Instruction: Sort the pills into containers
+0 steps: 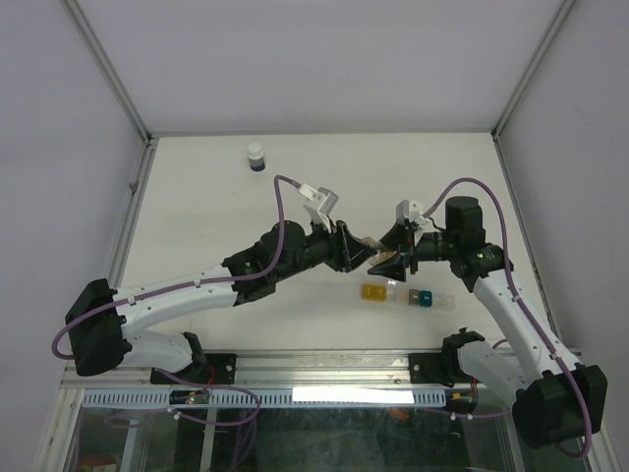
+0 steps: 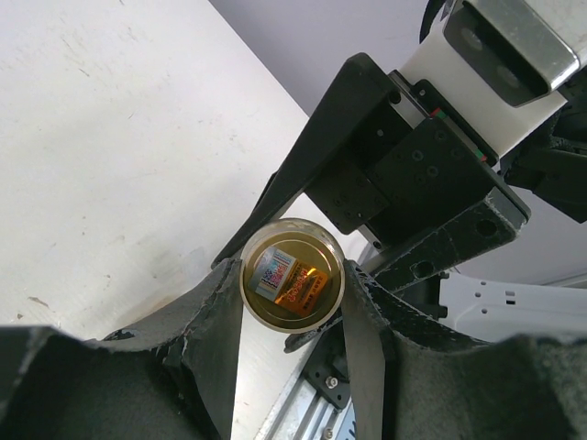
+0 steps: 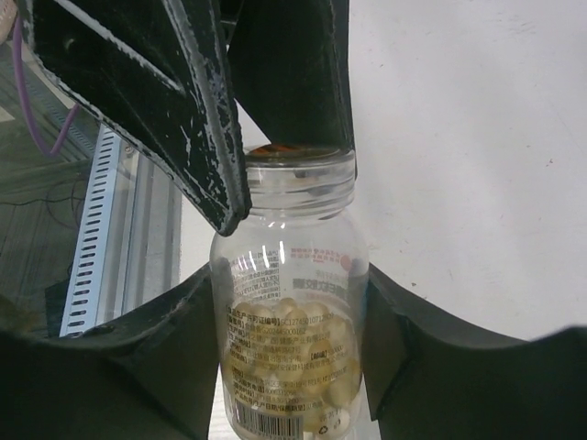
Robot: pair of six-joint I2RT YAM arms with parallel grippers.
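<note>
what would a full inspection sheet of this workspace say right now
surface: white table, lightly scuffed, no loose pills seen on it
job's things: containers, a yellow-clear-teal-clear strip, lie on the table by the right arm; pills sit inside the clear vial between the arms
clutter: white-capped dark blue bottle, upright at the far side
claws: left claw shut on the vial's end; right claw flanks the vial's body, contact unclear
cables: purple cables loop off each arm, away from the vial
surroundings: pale walls; metal rail at the near edge
</note>
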